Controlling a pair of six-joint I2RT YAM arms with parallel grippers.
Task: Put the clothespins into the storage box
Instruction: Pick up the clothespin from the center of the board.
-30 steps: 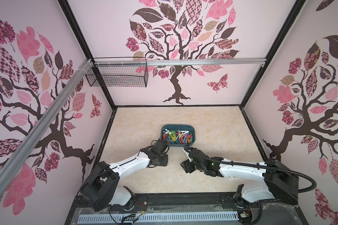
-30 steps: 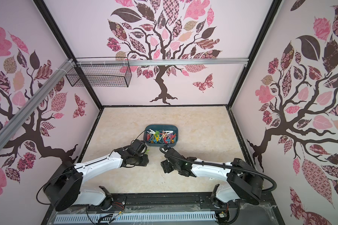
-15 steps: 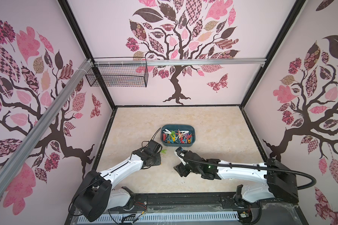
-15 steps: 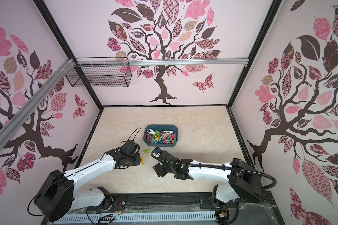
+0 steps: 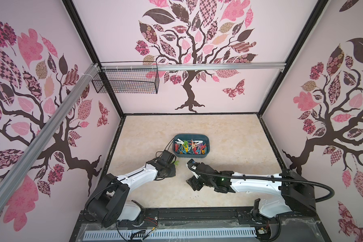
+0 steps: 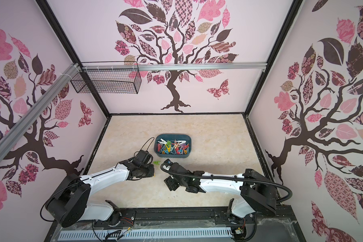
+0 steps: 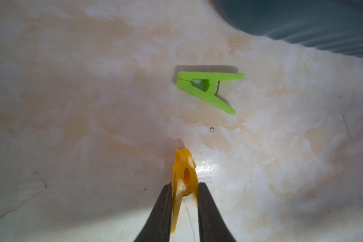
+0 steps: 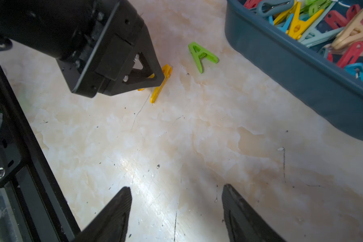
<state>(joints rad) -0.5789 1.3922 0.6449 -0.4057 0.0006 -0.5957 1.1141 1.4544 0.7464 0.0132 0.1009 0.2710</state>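
The storage box (image 5: pixel 190 136) is a dark teal tub in mid-table, and several clothespins (image 5: pixel 190 147) of many colours lie in it. In front of its near left corner, a green clothespin (image 7: pixel 205 88) lies flat on the marble top. My left gripper (image 7: pixel 184 187) is shut on a yellow clothespin (image 7: pixel 184 167) beside the green one, low at the table surface. My right gripper (image 8: pixel 176 188) hovers open and empty over bare table, nearer the front edge, facing the left gripper (image 8: pixel 155 77) and the box (image 8: pixel 281 73).
A black wire-mesh basket (image 5: pixel 126 83) hangs from the rail at the back left, high above the table. The black frame rail (image 8: pixel 19 130) runs close by my right gripper at the table's front edge.
My left jaws have closed on the yellow clothespin, and the green one, hidden under the gripper a second ago, now shows. My right arm shifted a little left and toward the front edge.
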